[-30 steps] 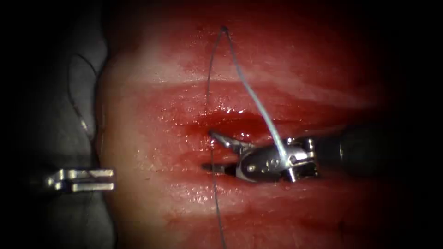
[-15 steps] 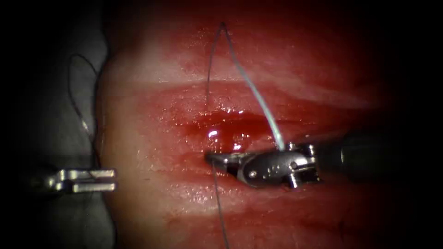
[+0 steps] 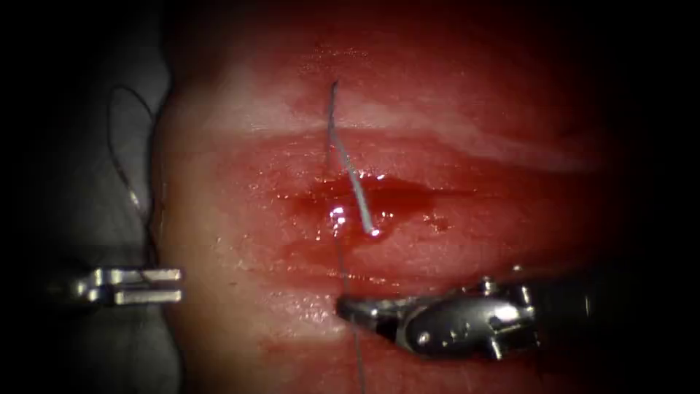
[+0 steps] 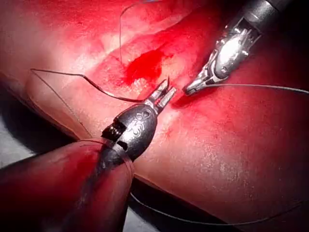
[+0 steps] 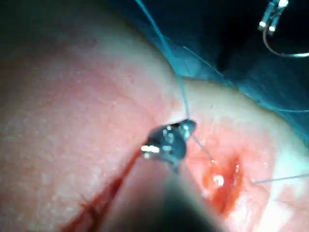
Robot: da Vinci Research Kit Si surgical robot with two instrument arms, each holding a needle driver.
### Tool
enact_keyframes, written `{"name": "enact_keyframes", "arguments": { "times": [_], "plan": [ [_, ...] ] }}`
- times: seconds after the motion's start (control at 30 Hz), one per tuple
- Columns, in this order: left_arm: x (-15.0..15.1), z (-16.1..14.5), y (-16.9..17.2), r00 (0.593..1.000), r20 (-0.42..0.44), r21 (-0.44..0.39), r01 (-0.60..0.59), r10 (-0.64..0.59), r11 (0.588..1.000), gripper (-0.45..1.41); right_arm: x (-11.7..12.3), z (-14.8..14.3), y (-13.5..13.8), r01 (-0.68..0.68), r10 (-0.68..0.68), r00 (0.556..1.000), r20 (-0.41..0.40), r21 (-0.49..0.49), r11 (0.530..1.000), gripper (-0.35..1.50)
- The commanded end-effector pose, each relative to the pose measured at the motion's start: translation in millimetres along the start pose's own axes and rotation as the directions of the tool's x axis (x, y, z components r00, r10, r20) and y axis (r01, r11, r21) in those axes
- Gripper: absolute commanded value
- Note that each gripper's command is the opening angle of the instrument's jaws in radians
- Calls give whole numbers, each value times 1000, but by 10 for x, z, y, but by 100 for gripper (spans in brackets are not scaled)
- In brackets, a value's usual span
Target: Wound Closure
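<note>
My right tool (image 3: 348,306) lies below the cut (image 3: 408,193), jaws shut on the dark thread (image 3: 337,248), which runs up over the cut's left end. A short pale thread end (image 3: 357,197) lies across the cut, its tip in the red fluid (image 3: 364,215). My left tool (image 3: 177,284) rests at the tissue's (image 3: 240,146) left edge, shut on the curved needle (image 4: 111,94), which is out of the tissue. The needle (image 5: 282,54) curves away from the left tool (image 5: 270,17). The right tool (image 4: 187,90) pinches the taut thread (image 4: 260,87) well apart from the left tool (image 4: 166,94).
Grey cloth (image 3: 87,219) lies left of the tissue, and a thin dark line of thread (image 3: 111,138) arcs over it above the left tool. More thread (image 3: 359,365) trails down toward the front edge of the tissue.
My right tool shut its jaws on the thread beside the cut and moved down, away from the cut. The tall loop above the cut shrank and the pale end slid off the tool. The left tool stayed still.
</note>
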Motion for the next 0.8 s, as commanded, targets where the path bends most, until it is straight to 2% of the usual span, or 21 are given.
{"name": "enact_keyframes", "arguments": {
  "times": [0.03,0.27,0.37,0.47,0.6,0.8],
  "plan": [
    [-8,8,9,1000,0,-1,5,-5,1000,-45,21,-1,-18,-1,1,1000,-8,10,1000,-35],
    [-9,8,10,1000,4,1,4,-4,1000,-45,62,-13,-27,9,-8,1000,-28,26,1000,-35],
    [-9,8,10,1000,4,1,4,-4,1000,-45,89,-24,-38,11,-10,999,-34,28,1000,-35],
    [-9,8,10,1000,4,1,4,-4,1000,-45,105,-31,-46,16,-15,999,-35,33,999,-35],
    [-9,8,10,1000,4,1,4,-4,1000,-45,118,-40,-53,16,-15,999,-39,36,999,-35],
    [-9,8,10,1000,4,1,4,-4,1000,-45,123,-50,-57,18,-16,999,-43,41,999,-35]
  ]
}}
